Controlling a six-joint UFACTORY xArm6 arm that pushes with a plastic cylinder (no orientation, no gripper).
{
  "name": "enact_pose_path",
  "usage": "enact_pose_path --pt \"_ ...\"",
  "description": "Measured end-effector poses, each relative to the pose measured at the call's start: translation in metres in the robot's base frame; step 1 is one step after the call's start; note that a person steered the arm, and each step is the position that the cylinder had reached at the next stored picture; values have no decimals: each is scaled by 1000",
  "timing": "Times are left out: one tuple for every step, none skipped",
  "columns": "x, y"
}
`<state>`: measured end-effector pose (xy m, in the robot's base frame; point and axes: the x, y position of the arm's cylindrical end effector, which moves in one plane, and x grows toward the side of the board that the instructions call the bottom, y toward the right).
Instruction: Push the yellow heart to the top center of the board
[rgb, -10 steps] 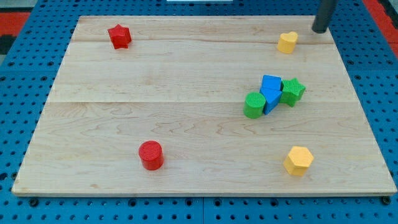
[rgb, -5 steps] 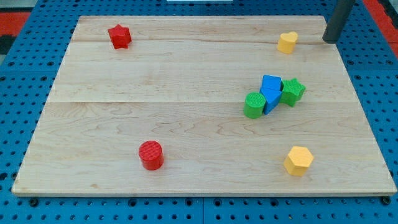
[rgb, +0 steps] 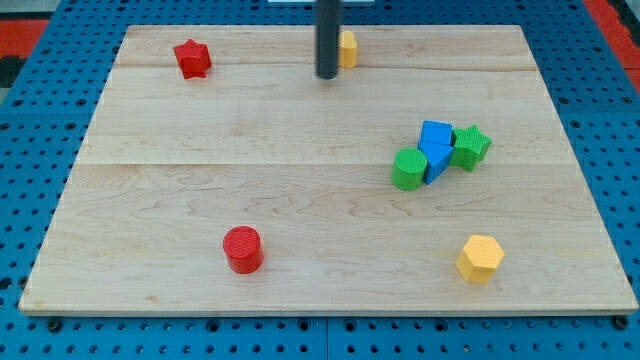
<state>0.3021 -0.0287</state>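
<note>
The yellow heart (rgb: 347, 48) is being shown near the top edge of the board (rgb: 200, 190), close to the centre of its width and partly hidden behind the rod. My tip (rgb: 327, 75) is being held just beside the heart, at its lower left, and contact cannot be confirmed. No jaws are being carried by this arm, so no jaw state is being reported. By this judgement, the goal position is being reached or nearly reached.

The risk is being judged as overshoot: a further leftward push would be carrying the heart past centre, toward the red star (rgb: 191, 58) at the top left. An upward push would be driving it off the board onto the blue tabletop (rgb: 610, 120).
</note>
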Motion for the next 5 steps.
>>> enact_pose_path --pt "15 -93" --pt "15 -141" --pt "15 -168" --pt "13 -116" --pt "-4 6"
